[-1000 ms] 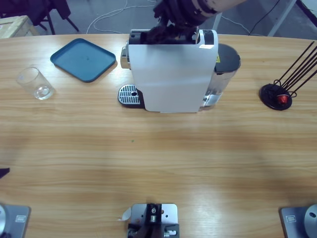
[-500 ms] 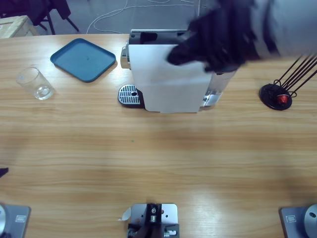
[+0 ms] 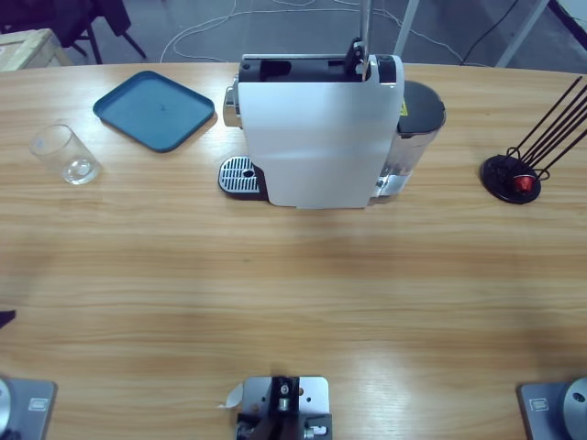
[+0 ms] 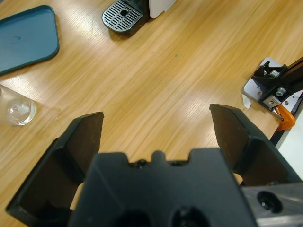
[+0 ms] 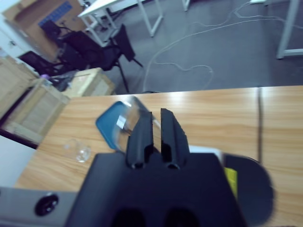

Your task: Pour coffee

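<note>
The white coffee machine stands at the table's far middle. Its round drip grate sticks out to the left, and a thin grey lever stands up from its top. An empty clear glass sits far left, apart from the machine. In the left wrist view my left gripper hovers open over bare wood, holding nothing, with the grate ahead and the glass off to its left. My right gripper is shut and empty, high above the table. Only the dark tip of my left gripper shows in the high view, at its left edge.
A blue tray lies between the glass and the machine, and it also shows in the right wrist view as the blue tray. A dark water tank adjoins the machine's right side. A black wire capsule stand holding a red capsule stands far right.
The dark gripper that was on the machine's top swept right across it and left the high view. The machine's top and raised lever are now uncovered.
</note>
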`<state>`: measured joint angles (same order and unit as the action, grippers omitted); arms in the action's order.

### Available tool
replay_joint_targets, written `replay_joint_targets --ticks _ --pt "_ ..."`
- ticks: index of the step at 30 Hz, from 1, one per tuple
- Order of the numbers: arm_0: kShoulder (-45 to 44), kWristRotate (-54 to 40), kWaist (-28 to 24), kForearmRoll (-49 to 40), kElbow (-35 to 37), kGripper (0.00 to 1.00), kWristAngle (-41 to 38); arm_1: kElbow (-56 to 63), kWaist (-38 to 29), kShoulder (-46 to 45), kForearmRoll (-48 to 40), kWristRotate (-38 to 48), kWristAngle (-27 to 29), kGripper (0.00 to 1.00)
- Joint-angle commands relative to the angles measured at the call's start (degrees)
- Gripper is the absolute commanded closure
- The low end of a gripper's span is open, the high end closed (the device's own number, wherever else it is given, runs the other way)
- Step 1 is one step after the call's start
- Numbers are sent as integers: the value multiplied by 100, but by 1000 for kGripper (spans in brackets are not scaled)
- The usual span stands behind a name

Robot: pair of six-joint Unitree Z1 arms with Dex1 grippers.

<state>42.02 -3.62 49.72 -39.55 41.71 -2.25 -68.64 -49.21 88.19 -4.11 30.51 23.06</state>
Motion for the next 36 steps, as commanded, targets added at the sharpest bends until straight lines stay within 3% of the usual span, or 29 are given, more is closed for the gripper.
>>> replay_joint_targets --ticks 1,17,28,36 --pt "-121 -25 -50 -9 -125 32 102 -43 -66 753 -488 131 -1089 1000" --pt "-98 -25 -50 -9 -120 32 102 193 -282 2141 -865 75 -1536 1000" --pt "-70 -25 -50 -9 -120 32 102 -6 -467 3031 553 52 -1436 1000" --pt "-108 -11 -50 -9 -120 32 148 47 -439 3040 421 361 -1413 1000"
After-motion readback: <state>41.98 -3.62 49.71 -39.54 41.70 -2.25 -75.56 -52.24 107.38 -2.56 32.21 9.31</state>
